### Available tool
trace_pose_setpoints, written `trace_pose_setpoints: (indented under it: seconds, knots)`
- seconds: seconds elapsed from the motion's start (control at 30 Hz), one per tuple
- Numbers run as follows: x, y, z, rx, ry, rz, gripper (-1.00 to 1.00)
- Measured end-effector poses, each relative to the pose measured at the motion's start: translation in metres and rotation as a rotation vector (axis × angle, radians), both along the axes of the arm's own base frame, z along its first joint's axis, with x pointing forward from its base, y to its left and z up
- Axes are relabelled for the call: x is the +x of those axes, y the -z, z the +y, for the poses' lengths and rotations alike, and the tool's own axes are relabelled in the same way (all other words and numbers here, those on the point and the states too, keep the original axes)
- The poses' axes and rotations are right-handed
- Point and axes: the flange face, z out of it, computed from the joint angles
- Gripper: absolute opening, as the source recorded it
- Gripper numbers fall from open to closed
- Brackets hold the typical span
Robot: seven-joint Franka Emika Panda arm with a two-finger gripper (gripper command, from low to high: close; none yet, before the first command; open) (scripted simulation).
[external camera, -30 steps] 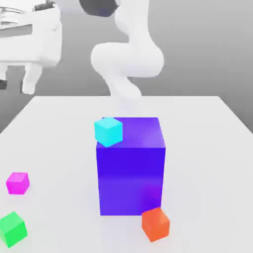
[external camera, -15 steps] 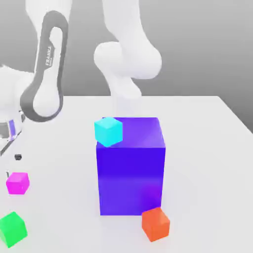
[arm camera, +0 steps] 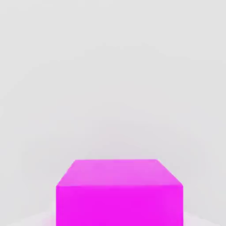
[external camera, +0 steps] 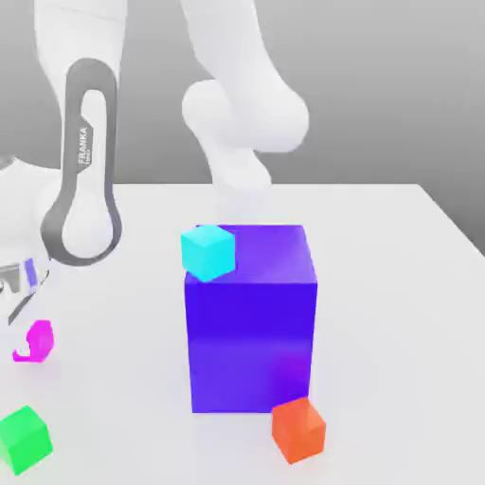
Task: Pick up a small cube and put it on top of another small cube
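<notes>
A magenta cube point(external camera: 42, 333) is held just above the white table point(external camera: 398, 284) at the exterior view's left. My gripper point(external camera: 30, 342) has come down over it and is shut on it, with a pale finger covering part of its front. In the hand view the magenta cube point(arm camera: 119, 192) is very close, lifted slightly off the table. A cyan cube point(external camera: 207, 251) rests on the top corner of a large purple-blue block point(external camera: 251, 327). Near the table's front are a green cube point(external camera: 23, 439) and an orange cube point(external camera: 298, 429).
The large purple-blue block stands mid-table, much taller than the small cubes. The arm's white base column point(external camera: 242, 142) rises behind it. The arm's grey-banded link point(external camera: 83, 170) hangs over the exterior view's left side.
The arm swung in from the upper left and descended onto the magenta cube. Its fingers closed around the cube. The other cubes stayed put.
</notes>
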Motion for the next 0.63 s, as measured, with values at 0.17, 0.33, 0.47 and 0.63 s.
trace_pose_setpoints:
  seconds: [0.17,0.33,0.47,0.63]
  knots:
    - [0.073,-0.032,0.012,0.002,-0.007,0.0,-1.0]
    - [0.161,-0.056,0.044,0.001,-0.009,-0.001,-1.0]
    - [0.172,-0.009,0.049,0.001,-0.009,-0.001,1.0]
    - [0.172,-0.009,0.049,0.001,-0.009,-0.001,1.0]
